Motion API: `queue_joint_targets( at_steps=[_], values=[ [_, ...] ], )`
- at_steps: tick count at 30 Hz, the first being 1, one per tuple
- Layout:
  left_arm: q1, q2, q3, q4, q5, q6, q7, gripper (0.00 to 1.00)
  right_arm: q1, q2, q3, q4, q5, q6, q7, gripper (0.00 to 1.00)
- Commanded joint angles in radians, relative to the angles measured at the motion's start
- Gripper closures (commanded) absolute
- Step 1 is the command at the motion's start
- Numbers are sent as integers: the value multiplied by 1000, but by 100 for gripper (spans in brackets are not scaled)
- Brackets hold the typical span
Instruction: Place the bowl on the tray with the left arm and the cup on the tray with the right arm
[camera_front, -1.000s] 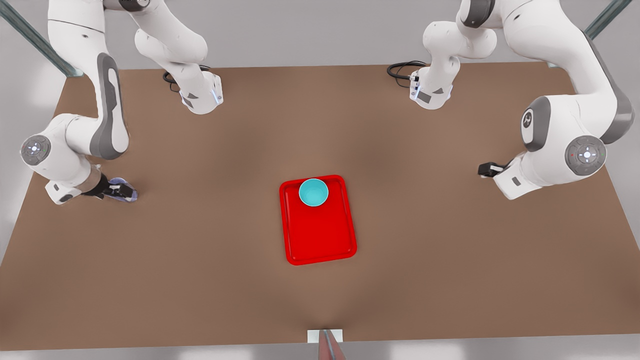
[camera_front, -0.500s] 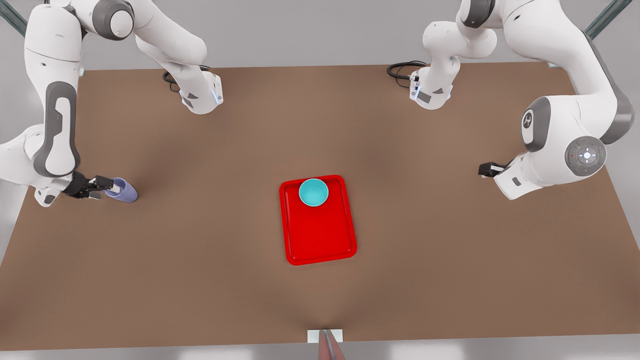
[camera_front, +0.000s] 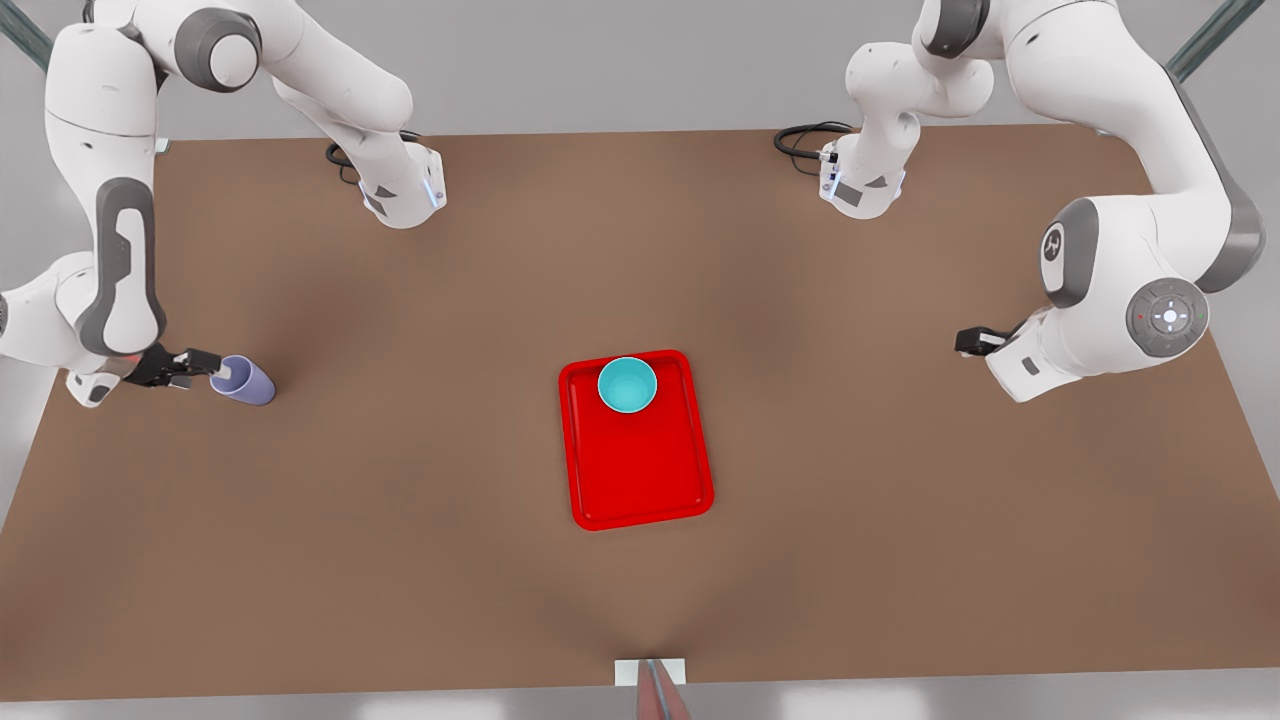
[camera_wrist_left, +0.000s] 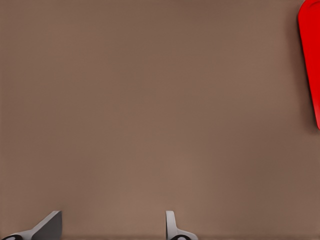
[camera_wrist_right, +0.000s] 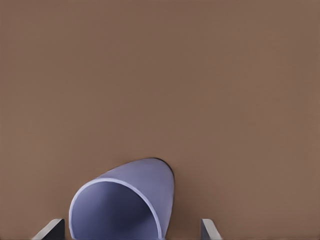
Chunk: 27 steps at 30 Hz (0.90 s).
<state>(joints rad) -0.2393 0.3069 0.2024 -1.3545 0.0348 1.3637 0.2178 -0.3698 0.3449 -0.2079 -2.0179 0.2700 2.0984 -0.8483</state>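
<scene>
**Two arms, one cup standing between spread fingers**

Two white arms flank a brown worktop (camera_front: 400, 480). At the front view's left, the right arm (camera_front: 110, 250) reaches low toward the cup (camera_front: 243, 380), and the right gripper (camera_front: 208, 369) sits at the cup's rim. From this camera the lavender cup looks tipped, its mouth turned toward the gripper. The right wrist view makes things plainer: the cup (camera_wrist_right: 125, 202) stands upright on the worktop with its open mouth facing the camera, and the two fingertips (camera_wrist_right: 50, 230) stand wide apart on either side of it, neither touching its wall.

Centre of the front view holds the red tray (camera_front: 640, 470), lying flat on the worktop. The turquoise bowl (camera_front: 627, 385) stands upright inside it, near the tray's far short edge, with the rest of the tray floor bare.

At the front view's right, the left arm (camera_front: 1130, 290) waits, bent low, and the left gripper (camera_front: 970, 342) hangs well apart from the tray; its fingers cannot be judged from there. The left wrist view settles it: two grey fingertips (camera_wrist_left: 47, 227) are spread apart over bare worktop, holding nothing, with one edge of the tray (camera_wrist_left: 311, 60) in sight.
</scene>
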Motion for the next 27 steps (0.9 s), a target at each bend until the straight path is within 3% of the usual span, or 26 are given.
queue_joint_targets(
  at_steps=[1, 8, 11, 12, 19, 23, 27],
  values=[
    [0, 0, 0, 0, 1, 0, 0, 0, 0, 0, -1, -2, 0, 0, 0, 0],
    [0, 9, 0, 2, -1, 2, 0, 0, -17, 23, -10, -25, -12, 38, -3, 0],
    [0, 9, 0, 2, -3, 3, 0, 0, -17, 28, -7, -28, -12, 37, 2, 42],
    [0, 11, 0, 2, -3, 2, 0, 0, -17, 28, -7, -28, -12, 37, 2, 50],
    [0, 12, 0, 2, -3, 3, 0, 0, -18, 48, -1, -30, -12, 66, 2, 58],
    [0, 18, 0, 3, -7, 3, 0, 0, -17, 46, -1, -30, -12, 65, 2, 79],
    [0, 18, 0, 5, -6, 3, 0, 0, -17, 49, -1, -30, -12, 65, 3, 79]
  ],
)
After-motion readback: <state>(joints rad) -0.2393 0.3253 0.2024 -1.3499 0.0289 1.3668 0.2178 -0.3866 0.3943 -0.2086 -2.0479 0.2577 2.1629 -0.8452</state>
